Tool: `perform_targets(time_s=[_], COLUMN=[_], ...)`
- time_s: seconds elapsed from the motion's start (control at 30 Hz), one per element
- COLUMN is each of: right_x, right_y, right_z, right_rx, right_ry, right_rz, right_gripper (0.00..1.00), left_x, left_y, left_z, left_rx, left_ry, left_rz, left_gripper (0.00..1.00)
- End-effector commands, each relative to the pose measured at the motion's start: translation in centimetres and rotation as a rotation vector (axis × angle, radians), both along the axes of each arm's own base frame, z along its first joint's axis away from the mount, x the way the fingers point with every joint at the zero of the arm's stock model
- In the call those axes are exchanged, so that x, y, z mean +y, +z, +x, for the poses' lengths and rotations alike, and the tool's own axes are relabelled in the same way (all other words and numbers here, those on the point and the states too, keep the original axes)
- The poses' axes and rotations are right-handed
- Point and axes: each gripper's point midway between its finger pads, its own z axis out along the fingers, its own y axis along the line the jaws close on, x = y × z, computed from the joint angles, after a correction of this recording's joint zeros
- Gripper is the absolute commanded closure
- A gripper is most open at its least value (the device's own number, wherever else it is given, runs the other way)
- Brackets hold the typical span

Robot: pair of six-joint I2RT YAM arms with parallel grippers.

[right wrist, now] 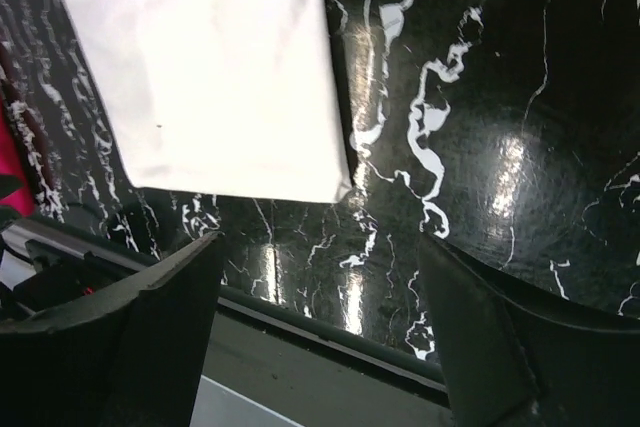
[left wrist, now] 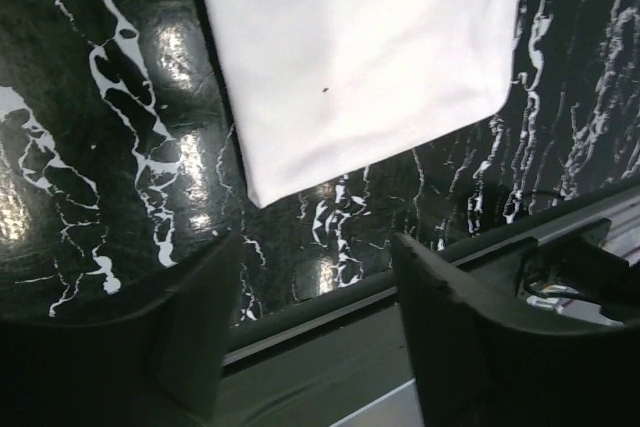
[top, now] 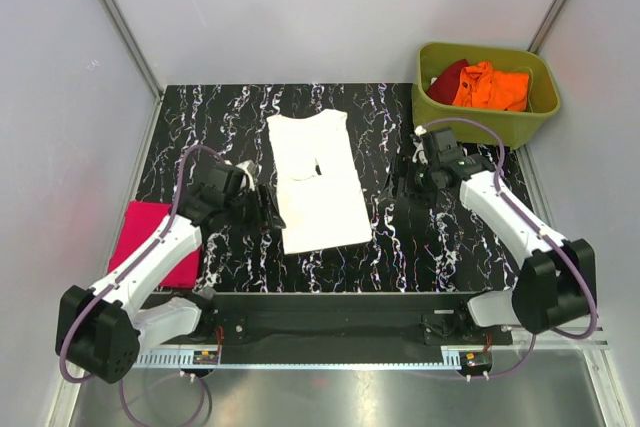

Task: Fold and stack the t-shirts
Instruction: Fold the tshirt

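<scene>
The task seems about half done. A plain magenta-pink t-shirt lies folded into a flat square at the near left, on the edge of the black white-veined worktop, and I judge it as the start of the stack. A white cloth t-shirt with a small black chest print lies flat in the middle of the worktop. Its sides seem turned in, so it makes one long narrow panel with the collar at the far end. It probably needs a cross fold and then the move onto the pink one.

The left pincer is just beside the near left edge of the white shirt; its jaws are wide and hold nothing. The right pincer stands apart on the right, also wide and empty.

The olive-green plastic tub at the far right holds a crumpled orange t-shirt and a dark red t-shirt, both not yet folded.
</scene>
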Motion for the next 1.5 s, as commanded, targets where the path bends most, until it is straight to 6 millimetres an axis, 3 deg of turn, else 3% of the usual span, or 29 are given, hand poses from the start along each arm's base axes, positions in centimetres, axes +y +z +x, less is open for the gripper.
perform_targets(time_s=[0.0,0.2,0.4,0.53,0.63,0.83,1.13,1.47], right_x=[-0.2,3.0,4.6,5.3,5.6,5.5,5.1,4.5], right_y=[-3.1,-6.1,-8.8,-9.7,-9.5,-9.4,-10.4,-11.2], right_z=[-0.9,-3.1,-4.1,-3.6,-3.3,-3.3,-3.8,-4.3], right_rx=[0.12,0.22,0.341,0.355,0.354,0.345,0.367,0.382], right_ry=[-0.027,0.056,0.057,0.057,0.062,0.073,0.056,0.05], right_rz=[-0.014,0.184,0.294,0.328,0.344,0.331,0.311,0.277], right_gripper=[0.19,0.31,0.53,0.64,0.65,0.64,0.64,0.64], left_x=[1.1,0.5,0.2,-0.3,-0.3,-0.6,0.7,1.2], left_y=[-2.0,-5.0,-7.1,-8.5,-9.6,-9.7,-12.3,-13.2], left_z=[-1.6,-2.9,-2.9,-2.7,-2.5,-1.3,-4.4,-6.3], left_rx=[0.068,0.149,0.236,0.264,0.302,0.306,0.49,0.602], left_ry=[0.049,0.13,0.256,0.336,0.388,0.416,0.483,0.502], left_rz=[0.035,-0.052,-0.14,-0.208,-0.208,-0.179,-0.031,0.058], left_gripper=[0.4,0.51,0.46,0.44,0.47,0.48,0.53,0.52])
